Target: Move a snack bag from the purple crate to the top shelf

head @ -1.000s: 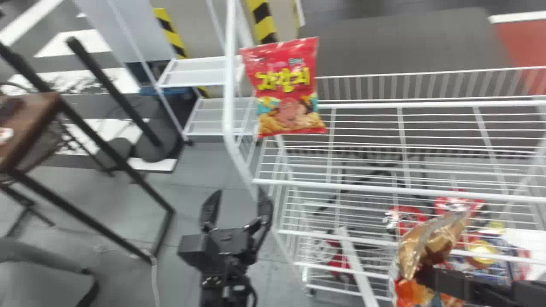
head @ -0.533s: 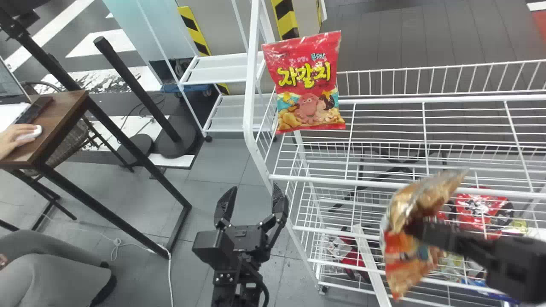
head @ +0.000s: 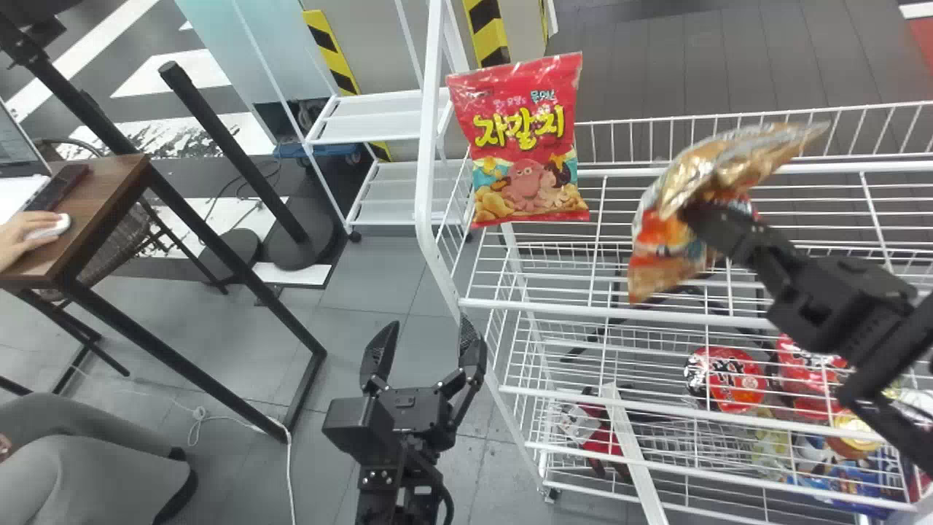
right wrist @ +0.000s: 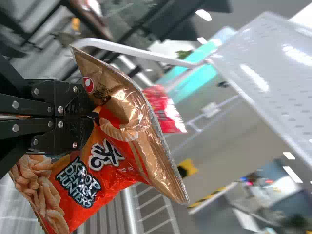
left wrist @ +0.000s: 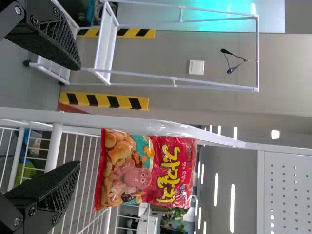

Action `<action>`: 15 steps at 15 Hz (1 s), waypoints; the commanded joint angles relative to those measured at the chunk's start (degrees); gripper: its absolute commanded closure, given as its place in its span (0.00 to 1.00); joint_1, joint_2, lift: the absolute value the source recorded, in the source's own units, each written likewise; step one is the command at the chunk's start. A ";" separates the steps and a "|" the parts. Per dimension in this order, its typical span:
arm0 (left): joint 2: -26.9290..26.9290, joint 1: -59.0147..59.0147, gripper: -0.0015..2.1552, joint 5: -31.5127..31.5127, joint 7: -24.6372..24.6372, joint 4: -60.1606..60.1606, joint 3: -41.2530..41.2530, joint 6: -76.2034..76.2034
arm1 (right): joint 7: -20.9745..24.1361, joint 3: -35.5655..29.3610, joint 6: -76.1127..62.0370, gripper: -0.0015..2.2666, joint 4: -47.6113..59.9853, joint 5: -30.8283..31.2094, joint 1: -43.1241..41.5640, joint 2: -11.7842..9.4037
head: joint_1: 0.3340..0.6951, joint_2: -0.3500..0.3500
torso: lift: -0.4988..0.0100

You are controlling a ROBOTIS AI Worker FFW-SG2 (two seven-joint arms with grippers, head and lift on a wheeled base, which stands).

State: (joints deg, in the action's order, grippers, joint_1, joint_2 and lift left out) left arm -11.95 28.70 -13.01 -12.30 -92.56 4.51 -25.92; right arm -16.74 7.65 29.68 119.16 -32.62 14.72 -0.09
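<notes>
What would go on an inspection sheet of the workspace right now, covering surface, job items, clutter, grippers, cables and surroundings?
Surface: white wire rack, several levels.
Job's things: orange-and-gold snack bag, tilted, in the right gripper; red snack bag upright at the rack's left end.
Clutter: red packs and other packages on lower levels.
Grippers: right shut on the orange-and-gold bag; left gripper open, nothing between its fingers.
Cables: white cable on the floor.
Surroundings: wooden table left, yellow-black striping behind.
</notes>
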 commanded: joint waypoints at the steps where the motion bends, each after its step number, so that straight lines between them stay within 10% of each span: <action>1: 0.00 0.21 0.06 0.00 0.00 0.10 -0.12 -0.13 | 0.13 2.55 -12.66 0.99 -8.51 -1.84 -2.86 0.14 | 1.00 0.99 | 0.98; 15: -0.70 0.48 0.06 -0.09 0.17 0.54 -0.56 -0.84 | -5.67 6.77 -29.19 0.99 -46.21 -19.59 -21.84 0.14 | 1.00 0.93 | 0.98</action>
State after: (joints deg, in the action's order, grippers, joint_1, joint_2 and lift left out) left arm -12.57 29.18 -13.04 -12.13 -92.08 3.92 -26.70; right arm -21.88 14.41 -0.04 76.49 -50.29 -5.01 -0.09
